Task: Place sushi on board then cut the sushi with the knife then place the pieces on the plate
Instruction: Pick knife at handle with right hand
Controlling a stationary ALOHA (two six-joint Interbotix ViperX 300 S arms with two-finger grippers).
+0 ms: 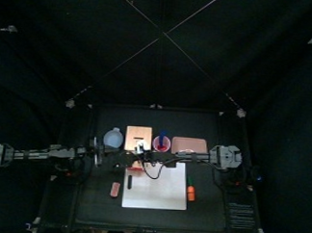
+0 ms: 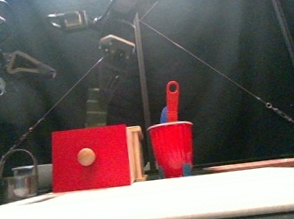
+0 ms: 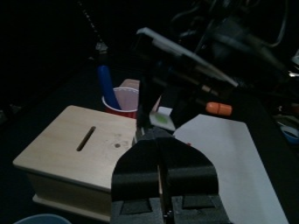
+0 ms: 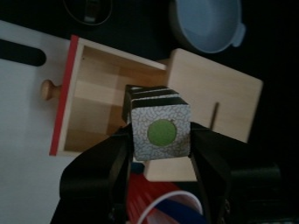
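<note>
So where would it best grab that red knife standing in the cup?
Probably by its upper end: only that part of the red knife rises clear of the red cup. Come down from above, since it stands almost upright. The blue knife sits close beside it, so the jaws should straddle the red one alone.

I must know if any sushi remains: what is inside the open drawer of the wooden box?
The drawer shows bare wood floor with nothing lying on it. The sushi roll, held in the right gripper, covers the part nearest the box.
</note>
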